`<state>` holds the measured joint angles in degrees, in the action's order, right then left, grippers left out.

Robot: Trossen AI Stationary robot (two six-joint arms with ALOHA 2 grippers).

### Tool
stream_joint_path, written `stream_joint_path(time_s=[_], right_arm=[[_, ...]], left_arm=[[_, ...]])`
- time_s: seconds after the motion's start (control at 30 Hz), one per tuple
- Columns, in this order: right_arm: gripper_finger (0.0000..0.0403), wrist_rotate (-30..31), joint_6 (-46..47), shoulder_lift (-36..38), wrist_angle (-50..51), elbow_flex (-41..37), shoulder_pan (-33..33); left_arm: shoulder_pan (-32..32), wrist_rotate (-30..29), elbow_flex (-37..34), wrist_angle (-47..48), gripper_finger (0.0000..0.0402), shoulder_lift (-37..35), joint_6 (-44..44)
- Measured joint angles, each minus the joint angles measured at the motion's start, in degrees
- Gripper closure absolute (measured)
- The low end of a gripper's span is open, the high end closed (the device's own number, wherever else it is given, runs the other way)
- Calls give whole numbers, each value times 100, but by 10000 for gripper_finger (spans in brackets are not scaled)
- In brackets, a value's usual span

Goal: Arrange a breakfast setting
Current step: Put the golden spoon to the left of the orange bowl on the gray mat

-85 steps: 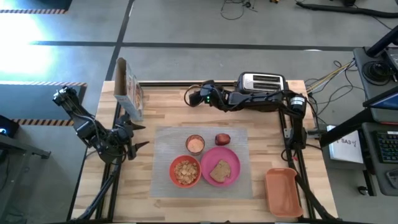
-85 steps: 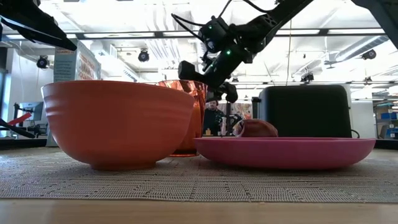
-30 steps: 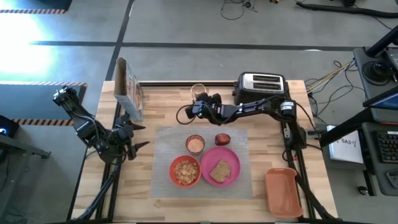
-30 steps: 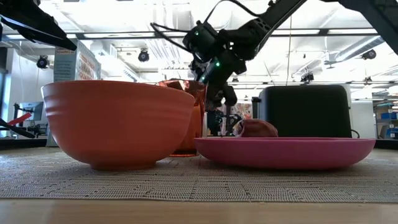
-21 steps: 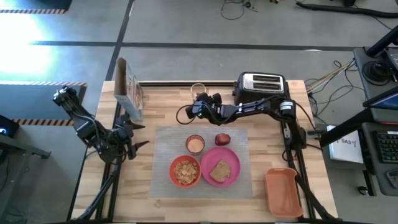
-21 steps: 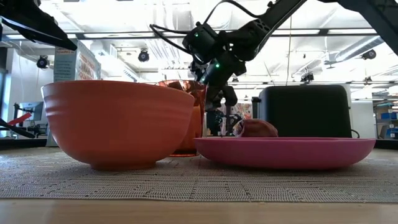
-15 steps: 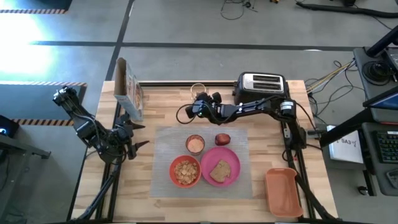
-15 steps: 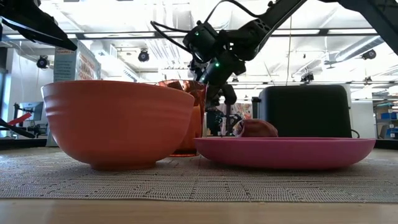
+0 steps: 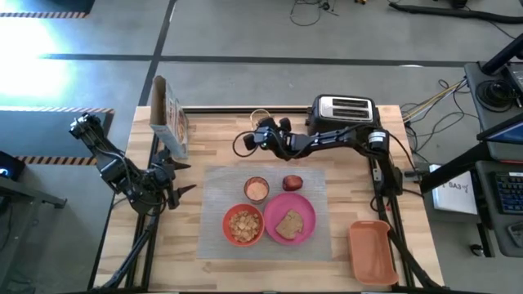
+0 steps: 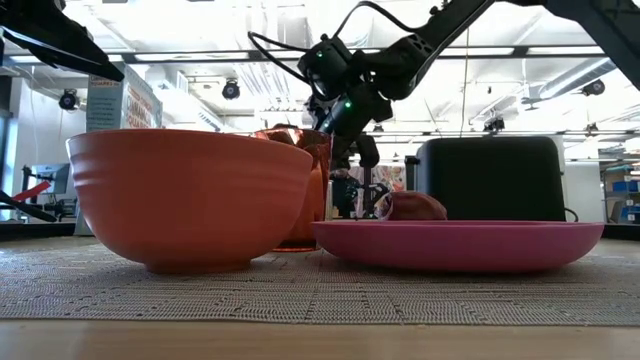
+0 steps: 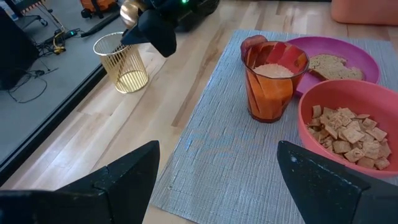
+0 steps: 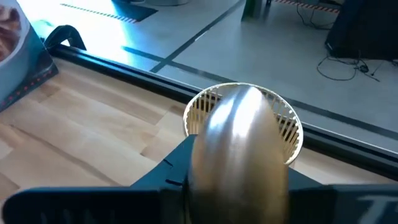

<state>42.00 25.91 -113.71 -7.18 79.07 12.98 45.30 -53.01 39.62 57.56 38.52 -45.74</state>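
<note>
Since a second ago my right gripper (image 9: 263, 133) has been closing its fingers and lowering a little at the back of the table, and now it is clamping the smooth, rounded gold spoon (image 12: 239, 146), whose shiny bowl is filling my right wrist view just above the ribbed gold wire cup (image 12: 283, 121) standing on the bare pale wood table (image 9: 204, 139). Nearer the front, the woven grey rectangular mat (image 9: 219, 184) is carrying the clear orange cup (image 9: 257, 189) filled with pale grains, the red apple (image 9: 292, 182) just beside it, the round pink plate (image 9: 304, 233) with the brown toast slice (image 9: 288, 224) lying flat on it, and the ridged red-orange bowl (image 9: 244, 225) of cereal squares touching the plate's rim. My left gripper (image 9: 176, 180) is waiting with its fingers spread wide at the table's left edge, beside the upright cereal box (image 9: 167, 114).
</note>
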Motion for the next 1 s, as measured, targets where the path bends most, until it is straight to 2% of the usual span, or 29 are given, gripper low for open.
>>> stream_joint_path(time_s=[0.27,0.63,1.0], right_arm=[[376,-316,-1,41,-130,0,106],[376,-505,-143,307,-30,0,119],[376,-631,-492,1199,518,0,122]], left_arm=[[0,-2,0,0,95,0,0],[0,-2,0,0,95,0,0],[0,-2,0,-9,95,2,0]])
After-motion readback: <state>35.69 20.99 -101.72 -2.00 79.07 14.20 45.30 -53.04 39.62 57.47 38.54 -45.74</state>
